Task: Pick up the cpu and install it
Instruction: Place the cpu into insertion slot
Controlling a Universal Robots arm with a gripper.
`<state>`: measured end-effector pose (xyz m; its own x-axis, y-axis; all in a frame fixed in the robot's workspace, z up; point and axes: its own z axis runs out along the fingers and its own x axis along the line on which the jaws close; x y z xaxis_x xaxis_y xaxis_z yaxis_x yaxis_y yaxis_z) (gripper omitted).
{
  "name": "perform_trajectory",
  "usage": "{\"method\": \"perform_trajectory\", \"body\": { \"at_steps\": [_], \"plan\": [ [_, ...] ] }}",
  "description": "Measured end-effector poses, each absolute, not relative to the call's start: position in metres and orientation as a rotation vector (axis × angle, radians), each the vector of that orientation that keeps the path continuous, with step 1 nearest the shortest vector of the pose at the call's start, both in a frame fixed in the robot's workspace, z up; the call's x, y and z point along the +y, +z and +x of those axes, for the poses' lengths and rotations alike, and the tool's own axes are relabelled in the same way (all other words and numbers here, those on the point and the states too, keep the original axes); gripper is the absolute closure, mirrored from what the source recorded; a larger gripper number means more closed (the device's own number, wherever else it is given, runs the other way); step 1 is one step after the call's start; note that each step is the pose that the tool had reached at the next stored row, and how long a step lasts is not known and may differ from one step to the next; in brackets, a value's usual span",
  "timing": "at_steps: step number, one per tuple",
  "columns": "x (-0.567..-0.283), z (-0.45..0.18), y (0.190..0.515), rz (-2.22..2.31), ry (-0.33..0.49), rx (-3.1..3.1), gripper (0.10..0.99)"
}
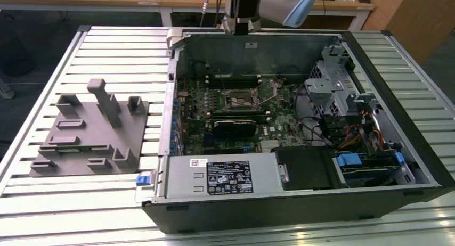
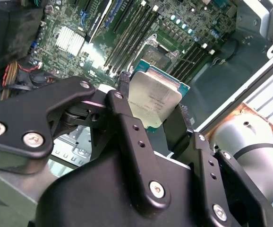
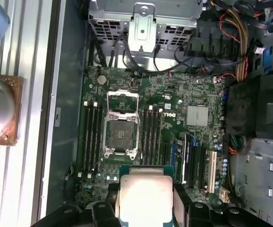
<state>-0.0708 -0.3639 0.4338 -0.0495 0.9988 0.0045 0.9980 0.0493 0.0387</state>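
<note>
Two black fingers (image 2: pixel 132 127) pinch the cpu (image 2: pixel 154 103) by opposite edges, and that is the story right now. The gripper (image 2: pixel 151 94) is closed down just to the chip's width and has it firmly between the pads. In the second wrist view the silver-grey metal top faces us, tilted a touch, with a pale green rim showing round it. The first wrist view gives the same grasp from above: the chip sits square between the pads, up in the air over the motherboard (image 3: pixel 174 94), touching nothing but the fingers.

Look past the chip and there is the socket (image 3: pixel 121 130). Its metal load plate (image 3: pixel 122 97) is folded back and the pin field is exposed. The socket lies apart from the chip, not under it. Memory slots (image 3: pixel 90 137) run along both sides of it, and a small silver heatsink (image 3: pixel 197 115) sits further across the board.

Over to the exterior view. The arm (image 1: pixel 242 9) comes down from above at the far wall of the open computer case (image 1: pixel 398 166), which lies on its side on the slatted table (image 1: pixel 106 49). The socket sits mid-board there, frame up. A boxed power supply (image 1: pixel 220 174) with a label fills the near edge of the case. On the exterior view's left, right beside the case, lies the grey tray (image 1: pixel 78 145) with its upright blocks.
</note>
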Motion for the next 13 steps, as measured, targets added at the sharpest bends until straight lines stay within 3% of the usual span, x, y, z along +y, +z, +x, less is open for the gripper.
{"method": "perform_trajectory", "body": {
  "at_steps": [13],
  "plan": [
    [-0.3639, -0.0709, 0.4329, 2.269, 0.047, 2.136, 0.549]
  ]
}}
